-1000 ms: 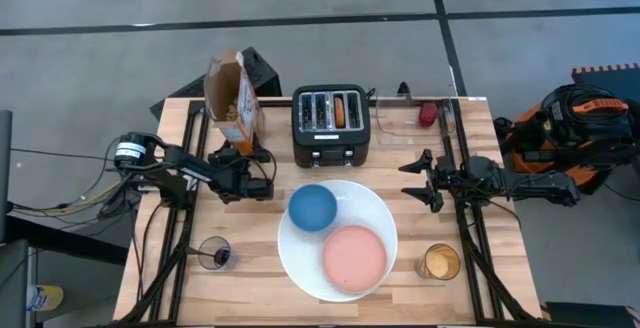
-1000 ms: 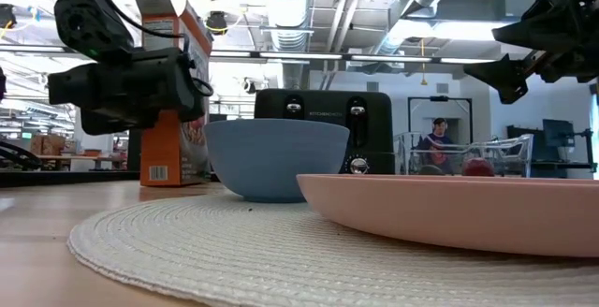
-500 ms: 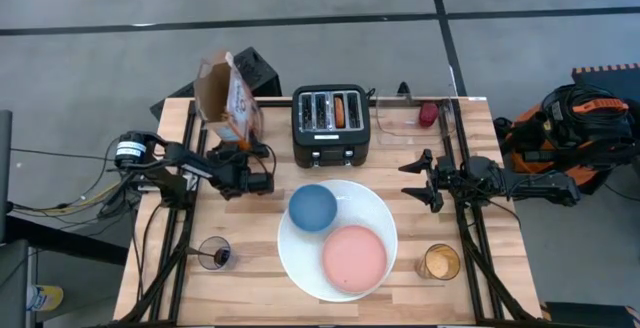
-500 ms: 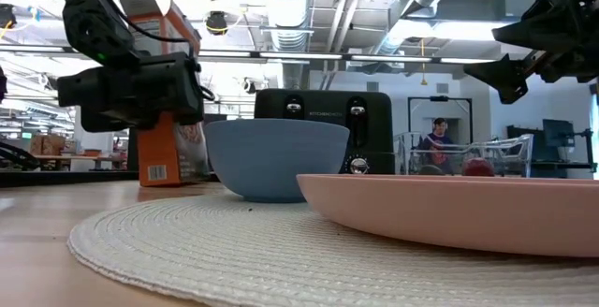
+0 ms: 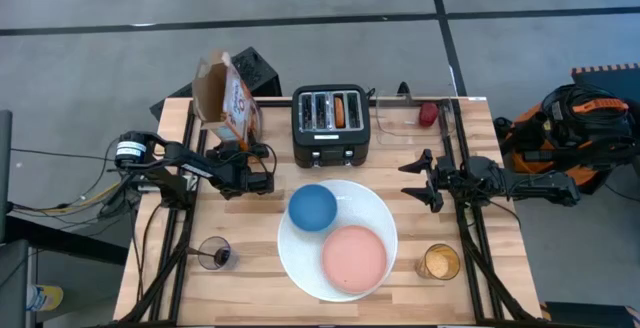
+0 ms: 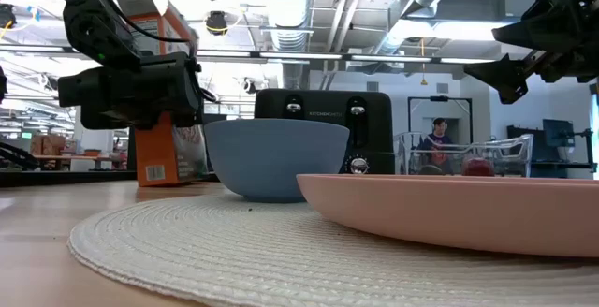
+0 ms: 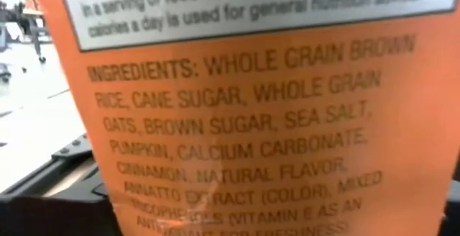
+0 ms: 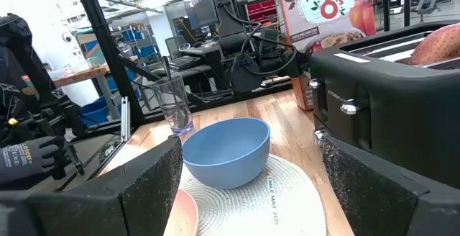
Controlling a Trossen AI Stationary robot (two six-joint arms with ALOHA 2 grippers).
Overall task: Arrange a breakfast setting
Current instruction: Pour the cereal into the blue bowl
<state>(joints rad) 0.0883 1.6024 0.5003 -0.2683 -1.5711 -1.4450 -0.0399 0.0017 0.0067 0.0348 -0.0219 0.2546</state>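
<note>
Left gripper [image 5: 252,168] sits at the back-left of the table [image 5: 180,288], its jaws closing on the lower part of the orange cereal box [image 5: 228,103]. The box is tilted, open top leaning away from the toaster; in the left wrist view its ingredients panel [image 7: 244,121] fills the frame. The low view shows the box [image 6: 161,120] behind the gripper body, bottom edge at table level; whether it touches the wood I cannot tell.

Right gripper [image 5: 428,178] hovers right of the big white round mat [image 5: 300,268], jaws apart, nothing between them.

On the mat: small blue bowl [image 5: 313,208] at the back-left, pink saucer [image 5: 354,258] at the front-right, close beside each other. Clear purplish tumbler [image 5: 214,253] stands left of the mat with the metal spoon [image 5: 205,256] in it. Amber glass [image 5: 439,262] stands right of the mat.

Black toaster [image 5: 333,126] stands behind the mat, round toasted bread [image 5: 341,111] in 1 slot. A clear container [image 5: 412,118] sits right of the toaster.
</note>
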